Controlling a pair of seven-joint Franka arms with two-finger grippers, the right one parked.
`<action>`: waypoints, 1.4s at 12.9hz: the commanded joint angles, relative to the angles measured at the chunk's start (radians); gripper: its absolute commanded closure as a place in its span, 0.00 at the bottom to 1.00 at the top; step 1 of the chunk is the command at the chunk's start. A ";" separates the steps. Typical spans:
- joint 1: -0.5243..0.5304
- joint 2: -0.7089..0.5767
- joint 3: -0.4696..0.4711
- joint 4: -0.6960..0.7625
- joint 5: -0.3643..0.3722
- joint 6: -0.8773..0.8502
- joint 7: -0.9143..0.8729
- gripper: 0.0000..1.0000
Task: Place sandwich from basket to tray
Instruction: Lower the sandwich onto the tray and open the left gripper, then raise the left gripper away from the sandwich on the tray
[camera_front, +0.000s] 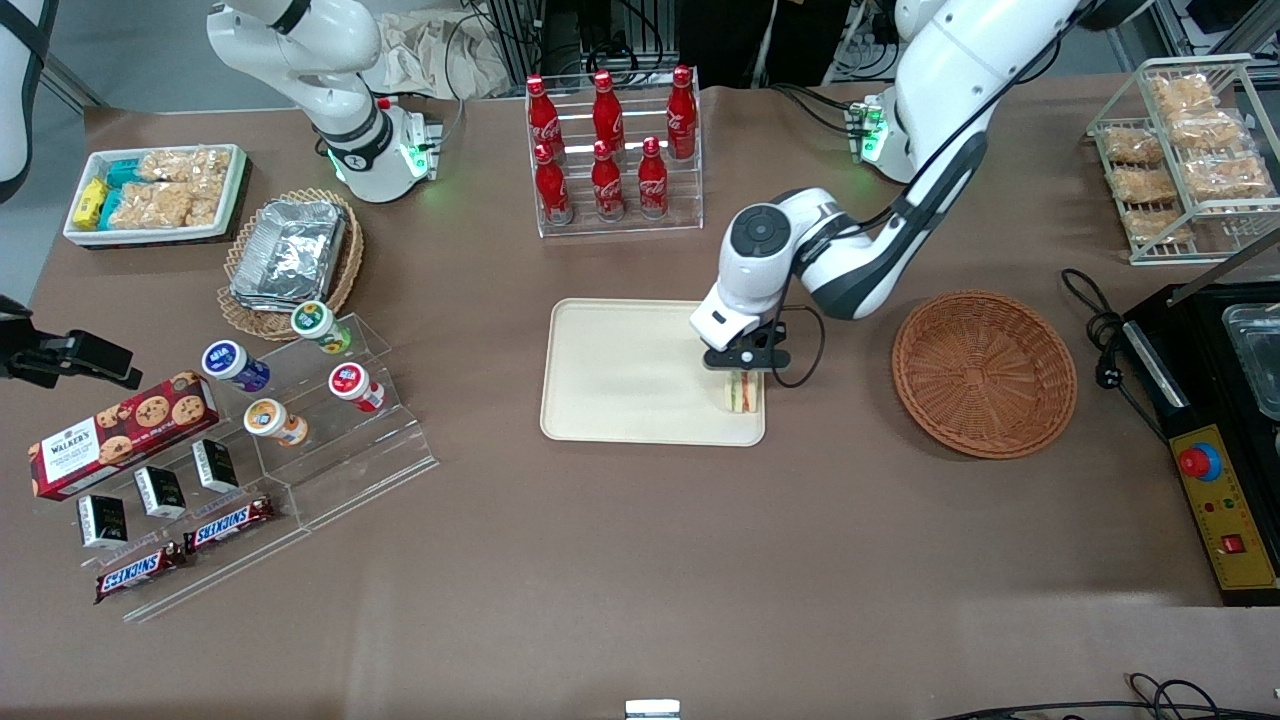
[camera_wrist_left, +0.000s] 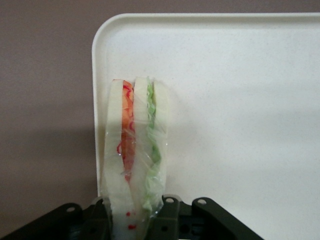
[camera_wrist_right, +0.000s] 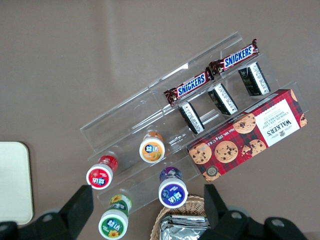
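Hand (camera_front: 745, 372) low over middle of worktop (camera_front: 640, 570), clamped on sandwich (camera_front: 743, 392). Worktop: matte brown covering, wide, evenly lit, soft shadows only. Farther from front camera than hand: worktop edge, then grey floor (camera_front: 130, 50), crumpled pale cloth (camera_front: 440, 50), black cables (camera_front: 620, 40) among metal frame posts. Nearer camera than hand: bare brown stretch, black cable (camera_front: 1165, 690) at edge.

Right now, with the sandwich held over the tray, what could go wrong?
1. The sandwich stands on edge between the fingers of the gripper; once released it may tip over.
2. It sits close to the rim of the tray, at the end nearest the basket, so a fall could land it partly on the table.
3. Its plastic wrap may cling to the fingers.
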 joint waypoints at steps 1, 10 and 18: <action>-0.012 0.037 0.000 0.033 0.078 0.000 -0.068 0.47; 0.003 -0.113 -0.003 0.084 -0.064 -0.063 -0.068 0.00; 0.166 -0.421 0.029 0.399 -0.385 -0.616 0.094 0.00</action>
